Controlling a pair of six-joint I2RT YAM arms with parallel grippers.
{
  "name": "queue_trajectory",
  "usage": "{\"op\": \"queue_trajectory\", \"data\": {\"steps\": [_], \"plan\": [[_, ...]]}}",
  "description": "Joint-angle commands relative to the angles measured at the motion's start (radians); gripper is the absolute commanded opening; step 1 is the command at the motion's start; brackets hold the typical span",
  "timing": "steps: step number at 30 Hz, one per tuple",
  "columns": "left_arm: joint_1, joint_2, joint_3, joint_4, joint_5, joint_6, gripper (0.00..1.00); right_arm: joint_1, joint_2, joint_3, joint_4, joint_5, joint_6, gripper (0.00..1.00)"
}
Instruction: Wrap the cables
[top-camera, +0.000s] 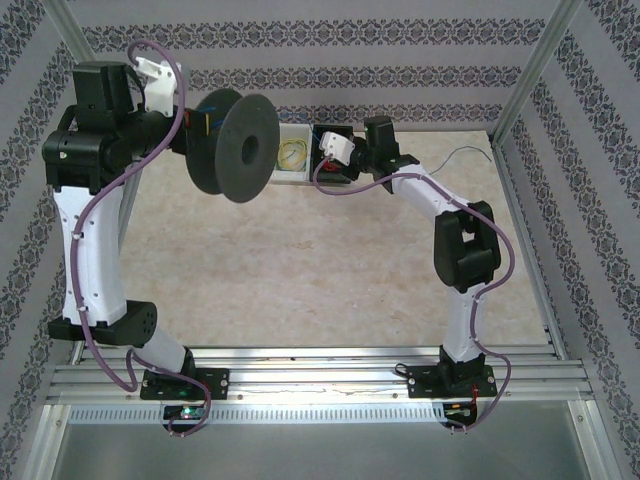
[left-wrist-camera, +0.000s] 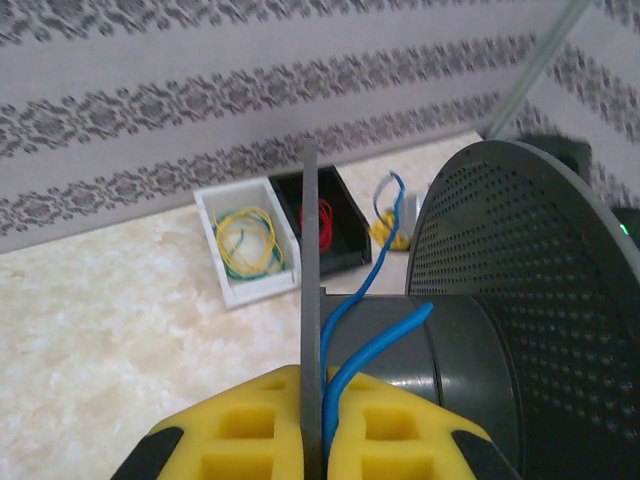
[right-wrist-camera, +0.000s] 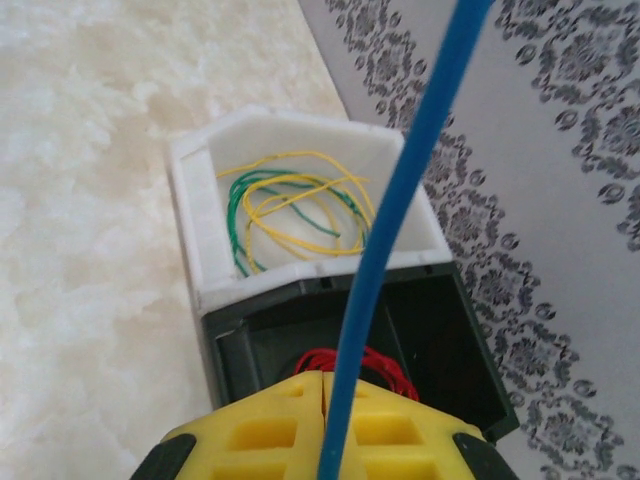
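Blue wire (right-wrist-camera: 395, 220) is pinched btwn closed pads of right gripper (right-wrist-camera: 323, 395); black spool (left-wrist-camera: 500, 280) flange is clamped by left gripper (left-wrist-camera: 312, 400).

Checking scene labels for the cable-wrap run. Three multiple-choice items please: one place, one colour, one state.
1. What colours are the wire loops in the white plastic bin? A) yellow and green B) red and blue C) black
2. Where does the thin red wire coil lie? A) white plastic bin B) black plastic bin C) bare table
3. How is the right tool? A) open wide B) shut on nothing C) shut on the thin blue wire

Key: 1 A, both colours show against its white floor. 2 B, red loops sit within its black walls. 3 C, the wire runs out between its closed yellow fingers.
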Motion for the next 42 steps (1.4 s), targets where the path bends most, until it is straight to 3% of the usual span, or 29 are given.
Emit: {"op": "queue_trajectory", "data": {"steps": [1, 10, 16, 23, 33, 38, 42], "plan": [[0.02, 0.021, 0.017, 0.282, -0.069, -0.158, 0.0, 0.04, -0.076, -0.009, -0.161, 0.107, -0.042, 0.0], [0.03, 0.146, 0.028, 0.516, -0.214, -0.333, 0.0, 0.229, -0.075, 0.075, -0.596, 0.272, -0.129, 0.0], [0.031, 0.243, 0.092, 0.518, -0.289, -0.357, 0.0, 0.354, -0.132, 0.061, -0.699, 0.303, -0.138, 0.0], [-0.007, 0.353, 0.15, 0.448, -0.376, -0.301, 0.0, 0.502, -0.168, 0.214, -0.772, 0.36, -0.191, 0.0], [-0.168, 0.451, 0.154, 0.342, -0.512, -0.138, 0.0, 0.538, -0.067, 0.636, -0.815, 0.389, -0.322, 0.0], [-0.249, 0.496, 0.149, 0.265, -0.566, -0.063, 0.0, 0.518, 0.037, 0.863, -0.829, 0.403, -0.353, 0.0], [-0.27, 0.477, 0.081, 0.244, -0.572, -0.035, 0.0, 0.489, 0.072, 0.944, -0.797, 0.429, -0.372, 0.0]]}}
